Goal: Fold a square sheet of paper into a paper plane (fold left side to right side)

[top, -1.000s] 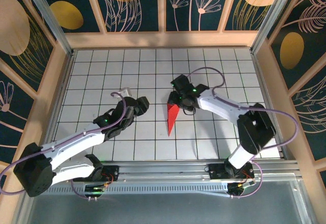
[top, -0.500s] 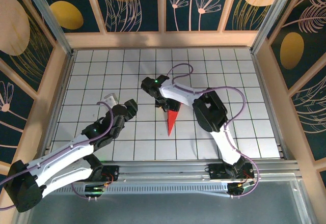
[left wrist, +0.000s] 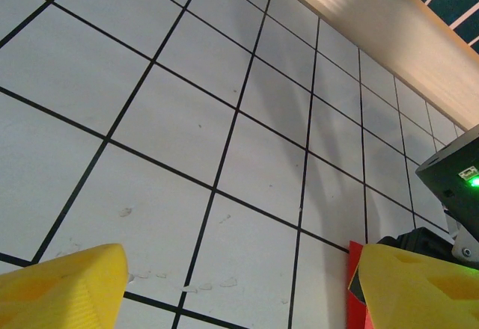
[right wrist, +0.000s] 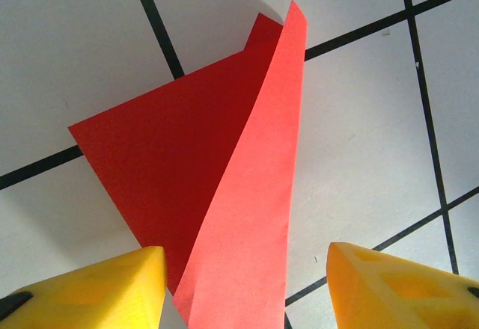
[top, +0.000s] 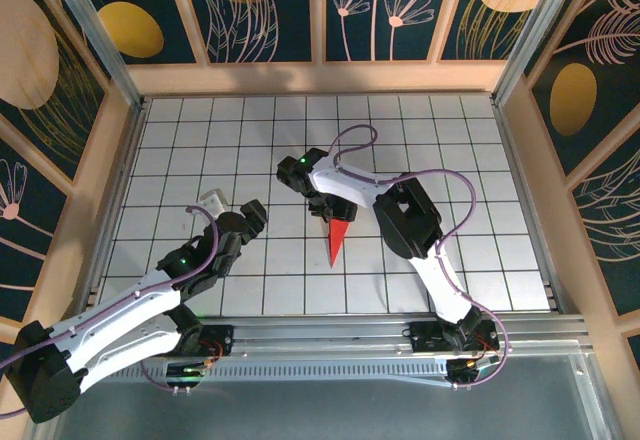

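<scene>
The paper plane point(top: 338, 240) lies on the gridded table point(top: 450, 160) near its centre. Its long axis runs almost straight from the far side to the near edge, with the sharp tip pointing toward the arm bases. The right gripper point(top: 331, 214) stands directly over the wide far end. In the right wrist view its jaws are parted, and its fingertips point(right wrist: 105, 280) straddle the paper plane point(right wrist: 187, 157) without clamping it. One flap stands up along the centre crease while the other lies flat. The left gripper point(top: 253, 215) hangs to the left of the plane, near it but apart. In the left wrist view the left gripper point(left wrist: 239, 291) is spread wide with only bare tiles between its fingers, and a sliver of red point(left wrist: 353, 284) shows beside its right fingertip. We judge the right arm the nearer. Any left-to-right fold must turn about the crease along this axis.
</scene>
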You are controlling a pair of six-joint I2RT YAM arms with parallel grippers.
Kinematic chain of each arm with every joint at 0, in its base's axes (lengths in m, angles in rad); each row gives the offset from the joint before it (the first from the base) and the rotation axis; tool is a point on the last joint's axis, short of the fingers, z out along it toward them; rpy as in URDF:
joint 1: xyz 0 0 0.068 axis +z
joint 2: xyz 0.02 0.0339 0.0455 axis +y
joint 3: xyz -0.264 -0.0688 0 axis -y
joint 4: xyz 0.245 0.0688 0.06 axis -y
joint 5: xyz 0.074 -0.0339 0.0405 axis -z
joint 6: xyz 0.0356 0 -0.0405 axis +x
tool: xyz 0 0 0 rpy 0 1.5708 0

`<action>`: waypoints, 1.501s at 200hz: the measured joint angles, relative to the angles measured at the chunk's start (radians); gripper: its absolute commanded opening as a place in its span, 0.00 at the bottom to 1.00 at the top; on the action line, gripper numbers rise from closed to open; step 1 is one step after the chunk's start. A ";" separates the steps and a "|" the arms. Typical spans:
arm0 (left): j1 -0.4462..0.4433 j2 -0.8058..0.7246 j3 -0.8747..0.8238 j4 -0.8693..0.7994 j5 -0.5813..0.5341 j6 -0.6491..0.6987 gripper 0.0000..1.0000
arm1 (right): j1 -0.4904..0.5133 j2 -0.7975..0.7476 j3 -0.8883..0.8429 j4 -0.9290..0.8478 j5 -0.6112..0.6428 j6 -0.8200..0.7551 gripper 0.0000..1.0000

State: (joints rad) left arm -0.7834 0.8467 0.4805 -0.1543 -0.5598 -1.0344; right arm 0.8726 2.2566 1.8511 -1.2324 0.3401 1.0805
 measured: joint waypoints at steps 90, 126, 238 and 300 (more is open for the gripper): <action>0.000 0.013 0.000 0.000 0.001 0.000 0.82 | 0.005 0.000 -0.035 0.006 -0.011 0.000 0.46; 0.000 0.024 0.000 0.000 0.005 0.000 0.82 | 0.013 0.000 -0.035 0.018 -0.026 0.000 0.43; 0.000 0.033 0.000 0.001 0.012 0.008 0.86 | 0.027 -0.014 -0.063 0.020 -0.045 0.015 0.01; 0.024 0.062 0.040 0.001 0.045 0.024 0.91 | 0.031 -0.174 -0.071 0.012 0.008 0.008 0.00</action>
State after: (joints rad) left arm -0.7597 0.9085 0.5201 -0.1532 -0.5152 -1.0103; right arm 0.9031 2.0830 1.7805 -1.2205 0.3481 1.0889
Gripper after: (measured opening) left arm 0.905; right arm 0.053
